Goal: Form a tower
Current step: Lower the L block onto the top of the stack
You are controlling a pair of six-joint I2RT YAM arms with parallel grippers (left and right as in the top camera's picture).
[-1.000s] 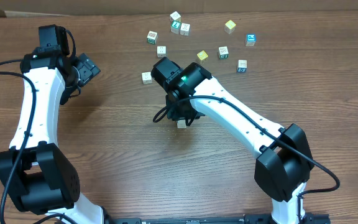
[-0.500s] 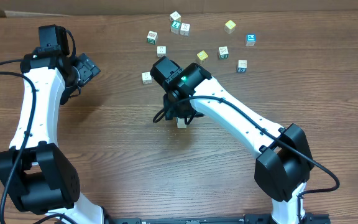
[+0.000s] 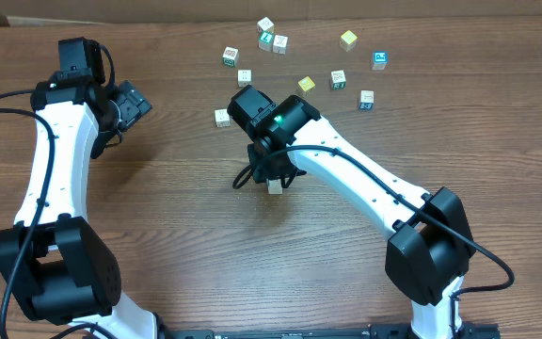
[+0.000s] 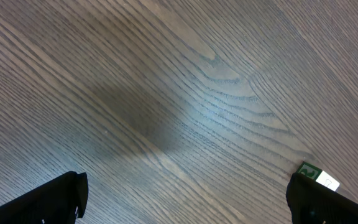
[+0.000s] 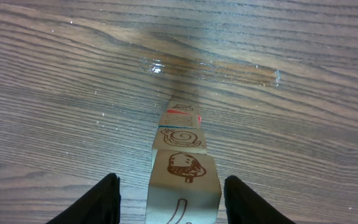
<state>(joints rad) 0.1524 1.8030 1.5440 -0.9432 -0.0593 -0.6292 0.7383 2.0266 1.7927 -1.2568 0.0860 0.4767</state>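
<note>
The tower (image 5: 183, 180) is a one-cube-wide stack of cream cubes. Its top cube shows a brown ice-cream drawing, with a snail cube and a red-marked cube below it. From overhead only the foot of the tower (image 3: 275, 187) shows under the right wrist. My right gripper (image 5: 171, 184) is open and straddles the top cube, with a gap on each side. My left gripper (image 4: 185, 186) is wide open over bare wood at the far left (image 3: 132, 104), holding nothing.
Several loose letter cubes lie scattered at the back of the table, among them one (image 3: 222, 117) nearest the tower, a yellow one (image 3: 307, 85) and a blue-faced one (image 3: 379, 60). A green-lettered cube (image 4: 319, 175) sits beside the left gripper's right finger.
My right gripper's jaws have spread apart around the tower's top cube. Neither arm has shifted noticeably, and the tower stands where it was.
</note>
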